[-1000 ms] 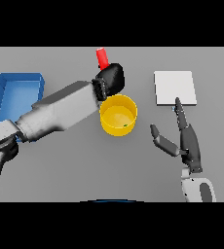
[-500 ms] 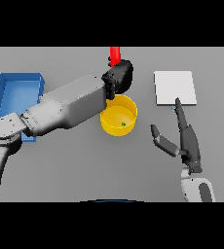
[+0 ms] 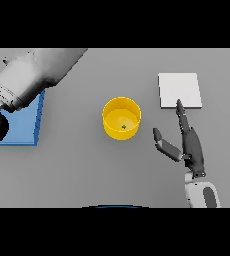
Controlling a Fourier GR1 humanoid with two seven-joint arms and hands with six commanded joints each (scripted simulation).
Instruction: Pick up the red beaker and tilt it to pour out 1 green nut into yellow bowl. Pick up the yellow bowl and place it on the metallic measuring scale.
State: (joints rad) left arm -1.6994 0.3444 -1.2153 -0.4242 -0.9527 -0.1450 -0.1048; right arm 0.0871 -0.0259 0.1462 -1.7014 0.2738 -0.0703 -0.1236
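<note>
Right hand (image 3: 191,148) open over bare table, fingers straight, thumb spread toward the left, holding nothing; longest fingertip just past the near edge of the metallic measuring scale (image 3: 179,89). Left of the hand, well apart: yellow bowl (image 3: 121,118), upright, one green nut (image 3: 123,126) inside. Farther left, blue tray (image 3: 24,125), partly hidden under the left arm (image 3: 32,75). Left hand and red beaker out of sight.

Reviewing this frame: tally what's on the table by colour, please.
Yellow: 1, the yellow bowl
Green: 1, the green nut inside it
Blue: 1, the blue tray
White-grey: 1, the scale
Red: 0, no beaker in view
Total: 4
</note>
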